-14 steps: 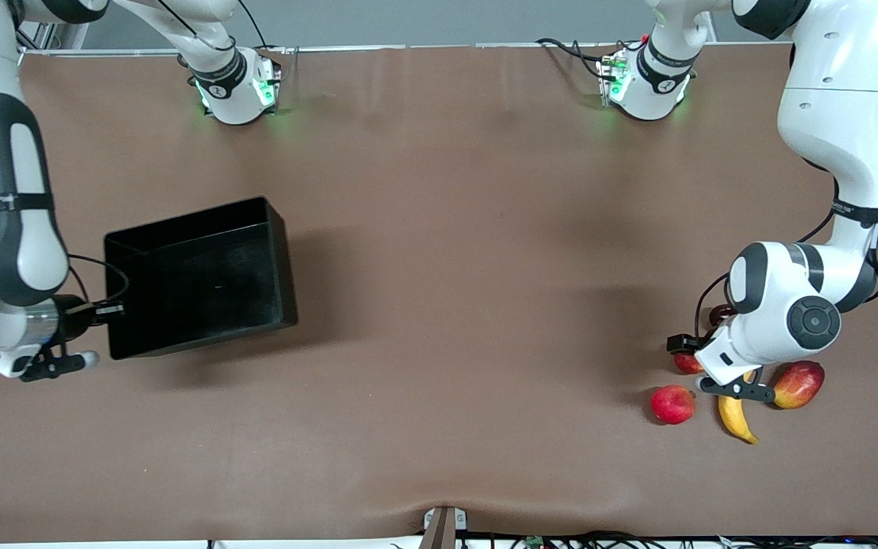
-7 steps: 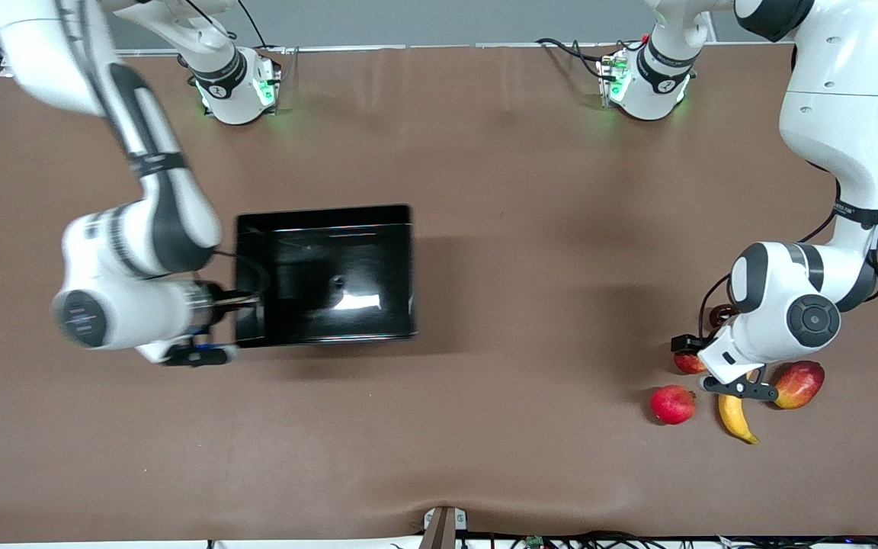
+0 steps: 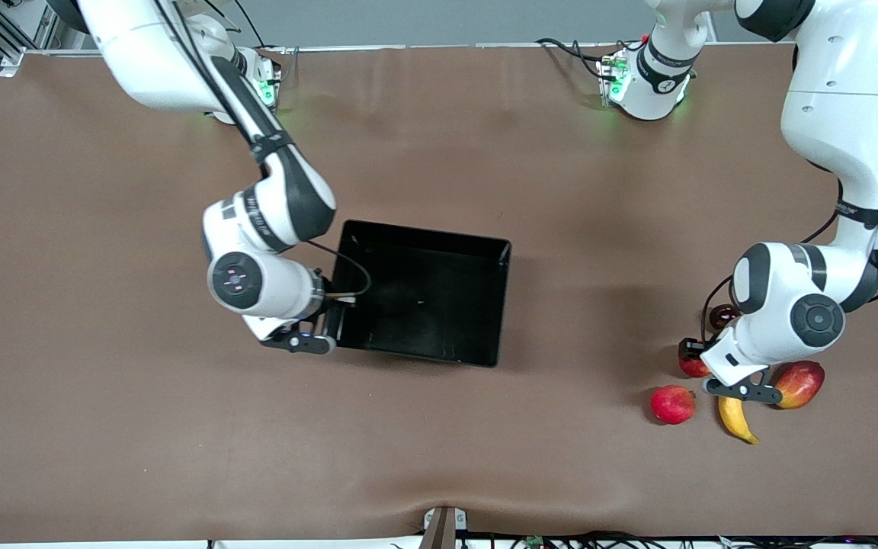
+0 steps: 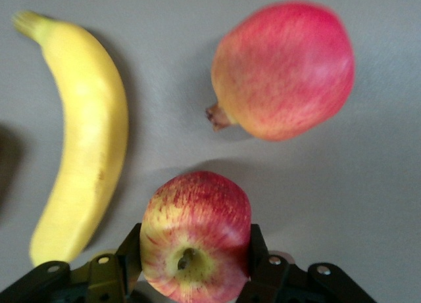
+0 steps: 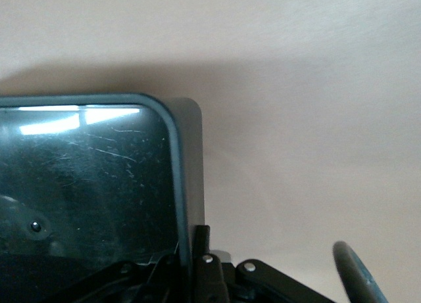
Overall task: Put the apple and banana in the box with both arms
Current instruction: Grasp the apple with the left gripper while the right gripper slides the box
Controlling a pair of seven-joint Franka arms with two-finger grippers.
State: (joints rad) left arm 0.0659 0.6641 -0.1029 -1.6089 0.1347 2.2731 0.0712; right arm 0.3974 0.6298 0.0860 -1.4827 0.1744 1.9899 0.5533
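Both grippers are engaged: the right gripper is clamped on the wall of the box, which sits mid-table, well apart from the fruit at the left arm's end. Left gripper has a finger on each side of the apple, touching it. Just beside the apple lies the banana, its long axis roughly along the gripper's reach.

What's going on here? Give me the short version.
The right gripper is shut on the wall of the black box, holding it mid-table. At the left arm's end of the table, the left gripper has its fingers on either side of the apple. The banana, a pinkish-red round fruit and a mango lie beside it. The box holds no fruit yet.
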